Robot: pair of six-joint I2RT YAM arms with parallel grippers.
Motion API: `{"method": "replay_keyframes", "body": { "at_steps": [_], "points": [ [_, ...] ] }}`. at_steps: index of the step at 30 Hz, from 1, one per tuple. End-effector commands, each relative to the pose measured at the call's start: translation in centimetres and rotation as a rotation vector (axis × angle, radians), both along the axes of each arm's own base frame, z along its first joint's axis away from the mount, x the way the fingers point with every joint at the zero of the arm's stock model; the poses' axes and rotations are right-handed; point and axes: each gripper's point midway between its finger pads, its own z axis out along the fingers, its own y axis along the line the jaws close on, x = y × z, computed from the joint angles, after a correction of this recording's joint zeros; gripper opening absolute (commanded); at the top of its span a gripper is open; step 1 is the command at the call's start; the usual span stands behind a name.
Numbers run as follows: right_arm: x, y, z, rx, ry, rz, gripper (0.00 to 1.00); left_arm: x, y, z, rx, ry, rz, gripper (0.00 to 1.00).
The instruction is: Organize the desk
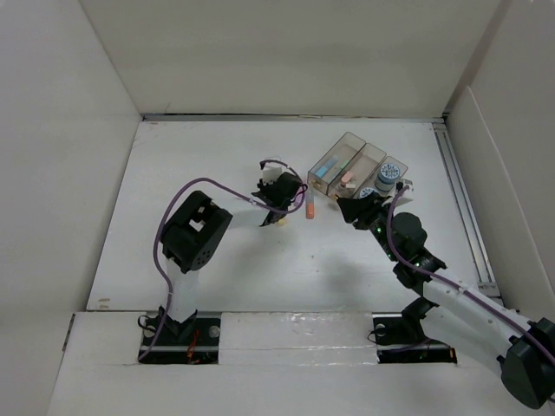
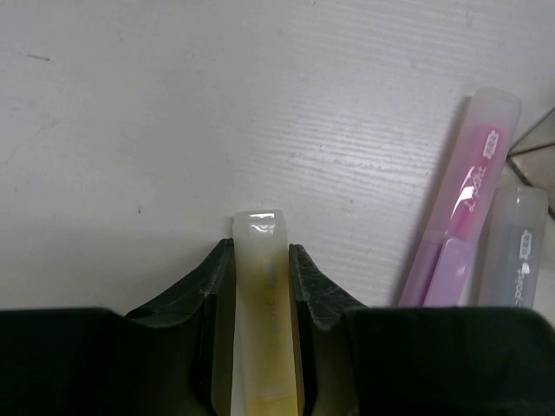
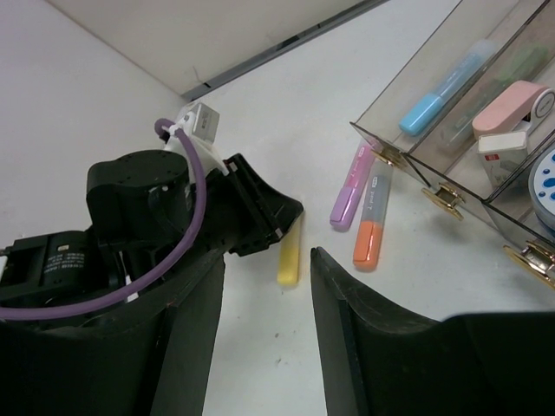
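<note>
Left jaws are clamped on a yellow highlighter [image 2: 258,303] down at the tabletop [image 1: 199,165], near the clear tray [image 1: 329,152]; right jaws stand apart, holding nothing. The step looks like picking this highlighter up. Next, it likely needs lifting over the purple highlighter [image 3: 351,186] and orange highlighter [image 3: 371,227] into a tray compartment.

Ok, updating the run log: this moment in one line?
left gripper: shut on yellow highlighter | right gripper: open, empty | pink highlighter, orange highlighter: on desk beside clear tray
</note>
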Motion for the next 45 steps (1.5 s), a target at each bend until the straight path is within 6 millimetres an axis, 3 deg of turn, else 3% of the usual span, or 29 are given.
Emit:
{"method": "replay_keyframes", "body": {
  "at_steps": [1, 2, 4, 8, 13, 16, 18, 19, 20, 21, 22, 23, 24, 25, 26, 27, 28, 29, 30, 31, 32, 34, 35, 36, 45],
  "points": [
    [0.4, -0.1, 3.6, 0.046, -0.090, -0.010, 0.50, -1.8, 0.3, 1.6, -0.018, 0.023, -0.062, 0.00],
    [0.4, -0.1, 3.7, 0.046, -0.090, -0.007, 0.50, -1.7, -0.2, 3.5, -0.064, -0.014, -0.075, 0.00],
    [0.3, 0.0, 3.7, 0.046, -0.090, -0.004, 0.50, -2.0, -1.0, 4.9, -0.114, -0.029, -0.122, 0.00],
    [0.4, -0.2, 3.7, 0.048, -0.090, -0.014, 0.50, -1.6, -3.3, 10.9, -0.236, -0.133, -0.219, 0.00],
    [0.1, -1.1, 4.1, 0.060, -0.107, -0.047, 0.50, -0.5, -7.3, 16.9, -0.331, -0.258, -0.394, 0.00],
    [-0.3, -1.5, 4.7, 0.069, -0.126, -0.053, 0.50, 0.8, -9.6, 19.9, -0.331, -0.371, -0.504, 0.00],
    [-0.3, -1.9, 4.5, 0.078, -0.126, -0.074, 0.50, 1.7, -11.3, 19.8, -0.275, -0.400, -0.594, 0.00],
    [-0.3, -1.9, 4.5, 0.080, -0.126, -0.074, 0.50, 2.5, -12.3, 22.0, -0.274, -0.447, -0.622, 0.00],
    [-0.5, -1.7, 4.7, 0.082, -0.131, -0.059, 0.50, 3.3, -13.7, 22.4, -0.245, -0.462, -0.680, 0.00],
    [-0.5, -1.7, 4.8, 0.082, -0.134, -0.058, 0.50, 3.4, -14.0, 20.9, -0.219, -0.439, -0.702, 0.00],
    [-0.6, -1.7, 4.9, 0.082, -0.134, -0.053, 0.50, 4.2, -14.9, 22.9, -0.220, -0.487, -0.722, 0.00],
    [-0.6, -1.8, 4.9, 0.083, -0.135, -0.057, 0.50, 5.2, -16.5, 21.5, -0.185, -0.465, -0.771, 0.00],
    [-0.6, -1.8, 4.9, 0.083, -0.135, -0.059, 0.50, 5.6, -16.8, 23.6, -0.186, -0.513, -0.779, 0.00],
    [-0.6, -1.7, 4.8, 0.084, -0.134, -0.056, 0.50, 6.1, -17.3, 23.5, -0.172, -0.511, -0.790, 0.00],
    [-0.6, -1.7, 5.0, 0.084, -0.136, -0.054, 0.50, 6.6, -18.2, 21.5, -0.157, -0.476, -0.816, 0.00],
    [-0.7, -1.6, 5.0, 0.082, -0.137, -0.048, 0.50, 7.3, -18.9, 23.3, -0.164, -0.515, -0.823, 0.00],
    [-0.7, -1.7, 5.1, 0.083, -0.138, -0.048, 0.50, 8.1, -19.0, 23.1, -0.157, -0.517, -0.831, 0.00],
    [-0.7, -1.7, 5.0, 0.082, -0.139, -0.053, 0.50, 8.4, -19.9, 20.6, -0.150, -0.473, -0.863, 0.00],
    [-0.6, -1.9, 5.0, 0.082, -0.138, -0.062, 0.50, 9.4, -20.0, 22.5, -0.161, -0.512, -0.866, 0.00],
    [-0.6, -1.8, 4.9, 0.081, -0.137, -0.062, 0.50, 9.5, -20.6, 22.0, -0.162, -0.505, -0.886, 0.00],
    [-0.6, -1.8, 4.9, 0.082, -0.135, -0.061, 0.50, 10.2, -20.8, 20.2, -0.164, -0.472, -0.904, 0.00],
    [-0.6, -1.7, 5.0, 0.079, -0.137, -0.055, 0.50, 10.4, -21.7, 20.7, -0.185, -0.487, -0.932, 0.00],
    [-0.6, -1.8, 4.9, 0.078, -0.135, -0.058, 0.50, 11.1, -21.5, 19.5, -0.188, -0.468, -0.929, 0.00],
    [-0.5, -2.0, 4.9, 0.079, -0.136, -0.070, 0.50, 11.4, -21.7, 20.0, -0.189, -0.481, -0.929, 0.00],
    [-0.2, -1.7, 4.6, 0.067, -0.125, -0.064, 0.50, 12.2, -21.9, 15.7, -0.140, -0.427, -0.930, 0.02]
  ]
}}
